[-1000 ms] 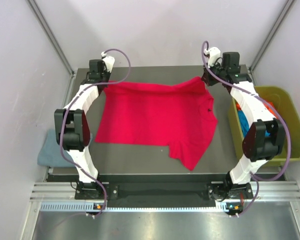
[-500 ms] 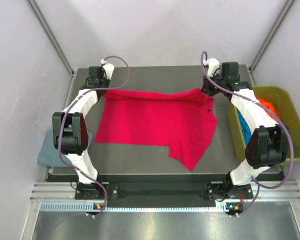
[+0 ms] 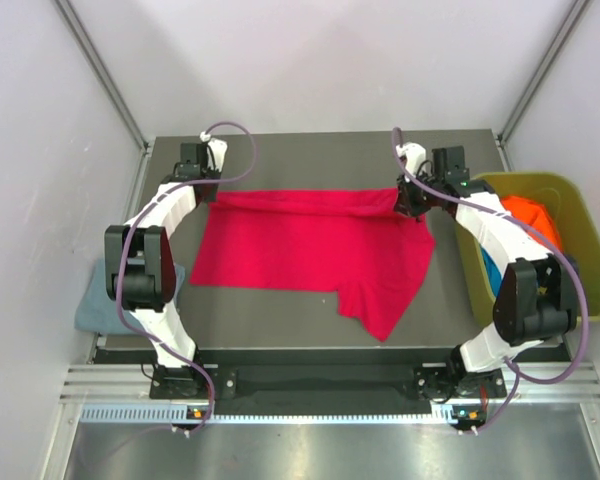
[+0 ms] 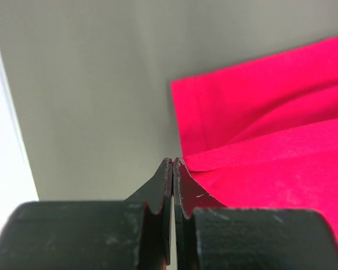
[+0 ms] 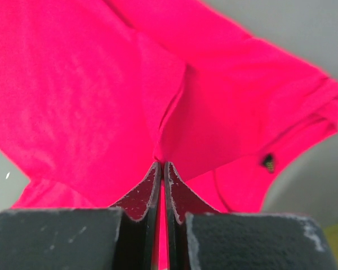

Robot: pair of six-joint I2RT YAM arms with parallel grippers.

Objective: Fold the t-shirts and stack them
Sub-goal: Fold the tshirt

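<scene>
A crimson red t-shirt (image 3: 310,250) lies spread on the dark table, its far edge lifted and folded toward the near side. My left gripper (image 3: 208,192) is shut on the shirt's far left corner (image 4: 259,169). My right gripper (image 3: 408,200) is shut on the far right edge by the sleeve (image 5: 214,112). A grey-blue t-shirt (image 3: 98,300) lies folded on the table's near left corner. Orange (image 3: 530,212) and turquoise (image 3: 490,262) t-shirts sit in the bin at the right.
An olive-green plastic bin (image 3: 580,250) stands beside the table's right edge. Bare grey table (image 3: 310,160) shows beyond the shirt. White walls close in on both sides and the back.
Both grippers have moved toward the near side with the shirt's far edge, folding it over the shirt's body. The far strip of table is now bare.
</scene>
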